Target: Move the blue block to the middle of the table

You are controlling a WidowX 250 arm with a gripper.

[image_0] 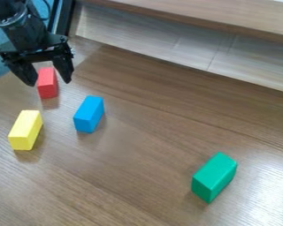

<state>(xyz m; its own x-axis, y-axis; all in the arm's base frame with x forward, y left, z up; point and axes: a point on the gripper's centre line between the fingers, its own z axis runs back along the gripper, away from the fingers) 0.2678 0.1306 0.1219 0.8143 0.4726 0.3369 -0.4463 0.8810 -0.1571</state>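
Observation:
My gripper (49,83) hangs at the upper left of the camera view, open, its two fingers spread with nothing held between them. Behind and between the fingertips shows the red block. The blue block (89,114) lies on the wooden table (138,154), below and to the right of the gripper, apart from it. It stands left of the table's middle and touches no other block.
A red block (47,83) sits by the gripper, a yellow block (25,129) at the left, and a green block (214,177) at the lower right. A raised wooden ledge (227,20) runs along the back.

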